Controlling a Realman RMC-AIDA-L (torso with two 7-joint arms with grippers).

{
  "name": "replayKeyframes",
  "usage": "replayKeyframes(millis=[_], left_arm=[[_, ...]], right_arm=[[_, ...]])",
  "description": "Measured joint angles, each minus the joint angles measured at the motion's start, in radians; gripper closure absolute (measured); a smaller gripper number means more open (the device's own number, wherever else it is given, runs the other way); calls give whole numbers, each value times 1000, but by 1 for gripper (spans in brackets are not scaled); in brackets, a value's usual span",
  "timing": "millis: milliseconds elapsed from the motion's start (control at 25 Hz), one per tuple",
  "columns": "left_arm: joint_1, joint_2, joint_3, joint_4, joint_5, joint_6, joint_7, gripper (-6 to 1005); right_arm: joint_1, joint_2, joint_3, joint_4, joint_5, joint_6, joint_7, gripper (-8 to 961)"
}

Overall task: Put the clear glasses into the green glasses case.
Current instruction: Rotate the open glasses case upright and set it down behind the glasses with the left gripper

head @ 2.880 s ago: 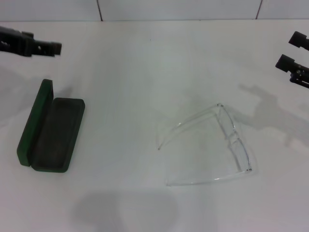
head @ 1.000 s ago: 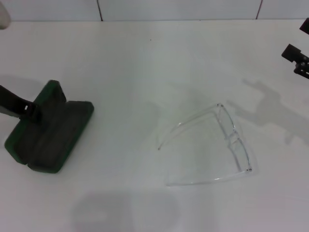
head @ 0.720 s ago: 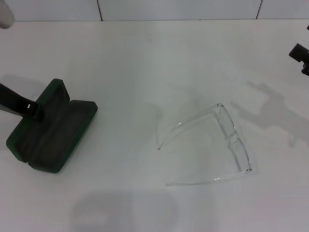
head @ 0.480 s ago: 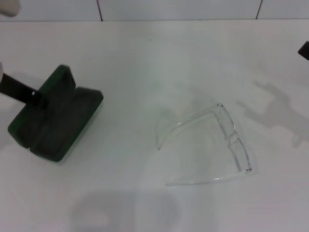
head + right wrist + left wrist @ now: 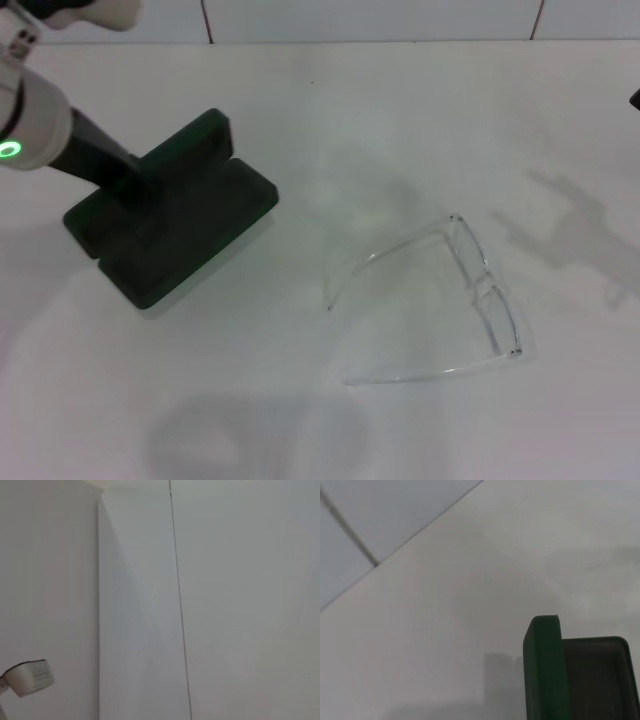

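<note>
The green glasses case is held open just above the left of the white table, turned at an angle, its lid toward the back. My left gripper reaches in from the far left and is shut on the case at the lid side. In the left wrist view the case's green lid edge and dark lining show close up. The clear glasses rest right of centre with both arms unfolded, pointing left. Only a dark sliver of my right gripper shows at the right edge, far from the glasses.
The white table runs back to a tiled wall. The right arm's shadow falls beside the glasses. The right wrist view shows only white wall panels and a small white tag.
My left gripper came down onto the case, took hold of it, and has carried it right and toward the back, turning it. My right gripper has drawn back almost out of view.
</note>
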Motion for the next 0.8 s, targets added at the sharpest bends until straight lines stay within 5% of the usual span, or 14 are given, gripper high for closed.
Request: replayKeyframes(millis=[800], left_arm=[[-43,0,123,1,-38,-59,178,791]], right_arm=[[-121,3,78,7,1,-159,17,154]])
